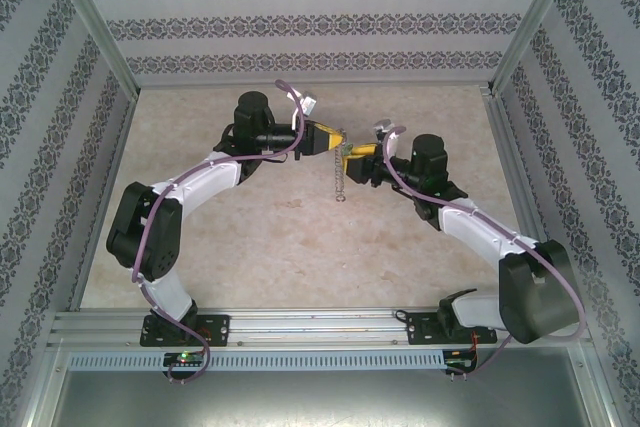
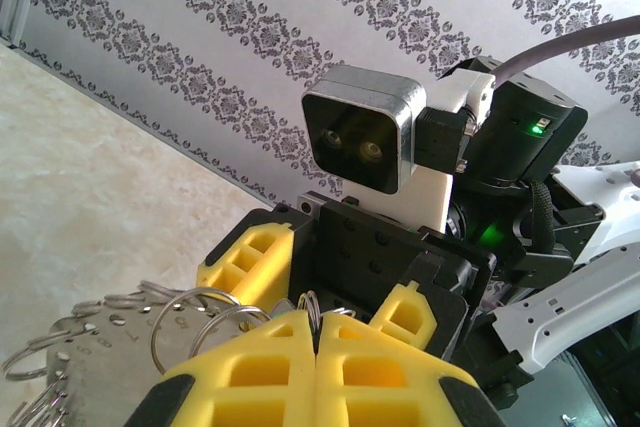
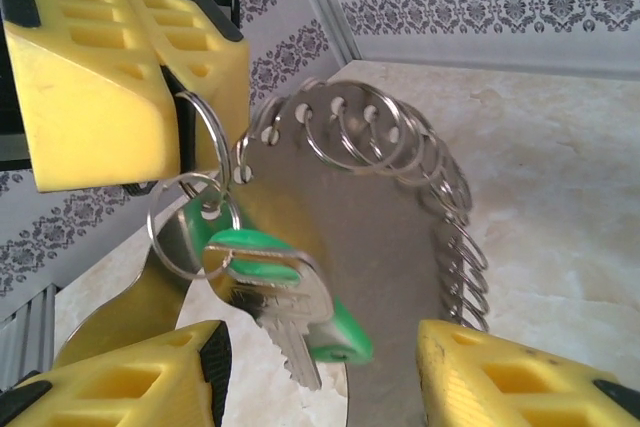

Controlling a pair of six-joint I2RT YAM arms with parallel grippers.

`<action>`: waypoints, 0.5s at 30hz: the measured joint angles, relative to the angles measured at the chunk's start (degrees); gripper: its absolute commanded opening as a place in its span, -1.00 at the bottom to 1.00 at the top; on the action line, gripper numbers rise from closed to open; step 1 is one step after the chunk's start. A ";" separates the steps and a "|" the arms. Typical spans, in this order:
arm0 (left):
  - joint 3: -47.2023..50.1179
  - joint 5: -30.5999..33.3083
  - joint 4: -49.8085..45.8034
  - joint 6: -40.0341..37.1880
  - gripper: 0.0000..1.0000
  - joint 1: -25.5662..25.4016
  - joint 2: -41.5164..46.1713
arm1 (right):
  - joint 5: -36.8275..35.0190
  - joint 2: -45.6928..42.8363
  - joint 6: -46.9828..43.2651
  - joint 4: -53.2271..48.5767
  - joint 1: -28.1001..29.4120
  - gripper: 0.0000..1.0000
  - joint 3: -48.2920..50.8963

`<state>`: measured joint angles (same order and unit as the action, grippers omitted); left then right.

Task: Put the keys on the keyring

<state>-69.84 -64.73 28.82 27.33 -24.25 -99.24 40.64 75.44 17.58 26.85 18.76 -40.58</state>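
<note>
Pinching keyring [image 3: 226, 137] in closed left fingers [image 3: 100, 77] | right fingers [image 3: 520, 377] apart, key [image 3: 270, 282] hanging between

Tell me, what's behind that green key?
A flat grey metal plate, with small rings threaded along its rim. The green key hides part of the plate's left side.

1. Both grippers meet above the middle of the table [image 1: 260, 247], left gripper [image 1: 336, 139] left of right gripper [image 1: 347, 155].
2. The keyring [image 3: 390, 237] hangs from the left gripper's pinch.
3. The keys [image 3: 265, 277] dangle before it, between the right gripper's parted fingers [image 3: 520, 372].
</note>
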 measured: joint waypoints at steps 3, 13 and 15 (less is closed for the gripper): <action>0.00 -0.48 0.00 0.17 -1.00 -0.20 0.00 | 0.42 0.15 -0.02 0.00 0.24 0.04 -0.46; 0.00 -1.25 0.44 1.14 -1.00 -0.20 0.00 | 2.08 0.15 -1.42 -0.09 0.26 -0.50 -1.18; 0.00 -1.22 0.44 1.27 -1.00 -0.20 0.00 | 2.34 0.13 -1.49 -0.17 0.24 -0.65 -1.18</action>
<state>-69.84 -65.95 29.26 28.60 -24.45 -99.24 42.98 75.57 16.10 26.68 19.00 -41.76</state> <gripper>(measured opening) 0.053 0.231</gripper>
